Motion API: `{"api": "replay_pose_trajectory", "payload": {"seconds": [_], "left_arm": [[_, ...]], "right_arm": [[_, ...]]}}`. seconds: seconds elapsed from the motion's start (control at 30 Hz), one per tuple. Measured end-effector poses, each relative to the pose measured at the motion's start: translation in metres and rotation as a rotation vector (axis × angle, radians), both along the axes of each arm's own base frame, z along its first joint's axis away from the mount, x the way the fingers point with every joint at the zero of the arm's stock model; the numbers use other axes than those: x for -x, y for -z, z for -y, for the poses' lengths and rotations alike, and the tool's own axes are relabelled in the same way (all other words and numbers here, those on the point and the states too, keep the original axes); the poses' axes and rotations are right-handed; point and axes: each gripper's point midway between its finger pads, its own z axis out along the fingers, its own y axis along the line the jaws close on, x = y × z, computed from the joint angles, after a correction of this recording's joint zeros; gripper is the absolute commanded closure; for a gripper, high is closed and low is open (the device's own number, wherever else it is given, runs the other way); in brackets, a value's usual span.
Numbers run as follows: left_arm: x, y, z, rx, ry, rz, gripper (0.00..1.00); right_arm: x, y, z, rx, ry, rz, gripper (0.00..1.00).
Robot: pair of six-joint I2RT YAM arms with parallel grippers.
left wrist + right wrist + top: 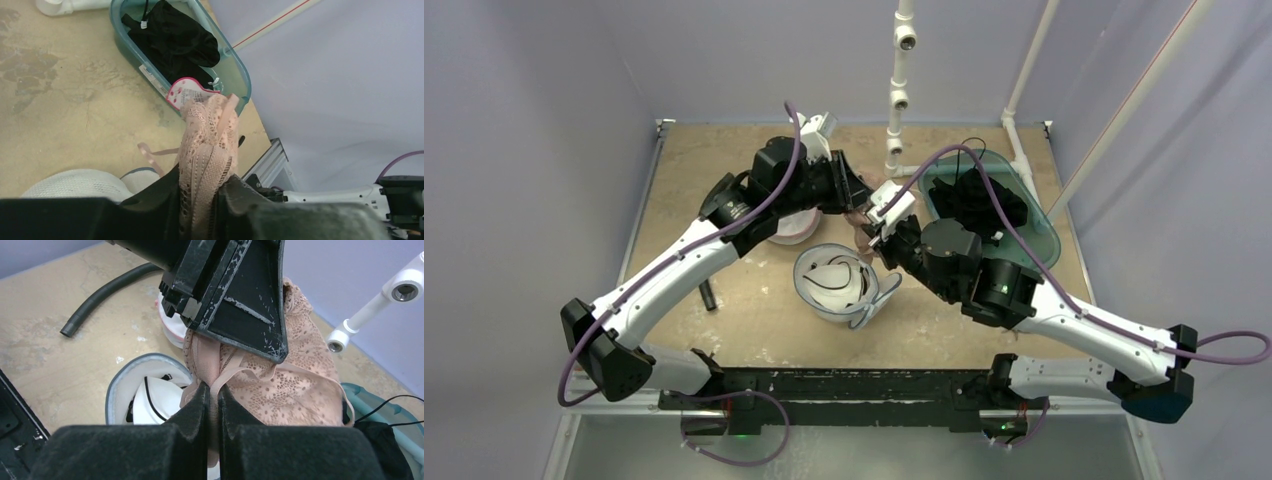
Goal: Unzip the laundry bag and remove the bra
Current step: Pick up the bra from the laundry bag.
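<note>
A beige lace bra (861,222) hangs above the table between both grippers. My left gripper (207,200) is shut on a bunched fold of the bra (209,142). My right gripper (214,396) is shut on a strap of the bra (290,382), and the left gripper's black fingers (245,300) press on the lace from above. Just below the grippers, the round white laundry bag (834,282) lies unzipped on the table, its grey-blue rim and white inner shell (155,400) showing.
A teal bin (1039,215) of black clothes (175,40) stands at the back right, behind a pink-edged dotted tag on the bra. A pink-white round item (792,228) lies under the left arm. A black hose (105,290) and white pipe stand (898,95) are nearby.
</note>
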Motion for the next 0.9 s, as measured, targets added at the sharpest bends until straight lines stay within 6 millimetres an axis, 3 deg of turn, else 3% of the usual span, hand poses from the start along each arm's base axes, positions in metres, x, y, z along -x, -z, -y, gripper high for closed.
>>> {"api": "replay_pose_trajectory", "payload": {"seconds": [0.07,0.2,0.33,0.53,0.7,0.83,0.9], "left_arm": [[0.001,-0.003,0.003,0.016,0.012,0.011,1.0],[0.002,-0.004,0.004,0.034,0.018,0.03,1.0],[0.004,-0.003,-0.001,0.047,0.003,0.048,1.0],[0.004,-0.025,-0.017,0.105,-0.052,0.132,1.0],[0.004,-0.052,-0.045,0.177,-0.131,0.228,1.0],[0.014,-0.08,-0.068,0.268,-0.186,0.325,1.0],[0.022,-0.092,-0.078,0.326,-0.204,0.37,1.0]], "right_arm": [[0.001,-0.001,-0.001,-0.015,-0.003,-0.011,0.47],[0.008,-0.01,-0.003,-0.07,-0.025,-0.033,0.04],[0.023,-0.035,-0.007,-0.181,-0.091,-0.076,0.02],[0.05,-0.07,-0.001,-0.387,-0.168,-0.152,0.02],[0.055,-0.093,0.03,-0.592,-0.139,-0.165,0.02],[0.048,-0.1,0.059,-0.747,-0.075,-0.167,0.02],[0.048,-0.103,0.063,-0.817,-0.073,-0.179,0.02]]}}
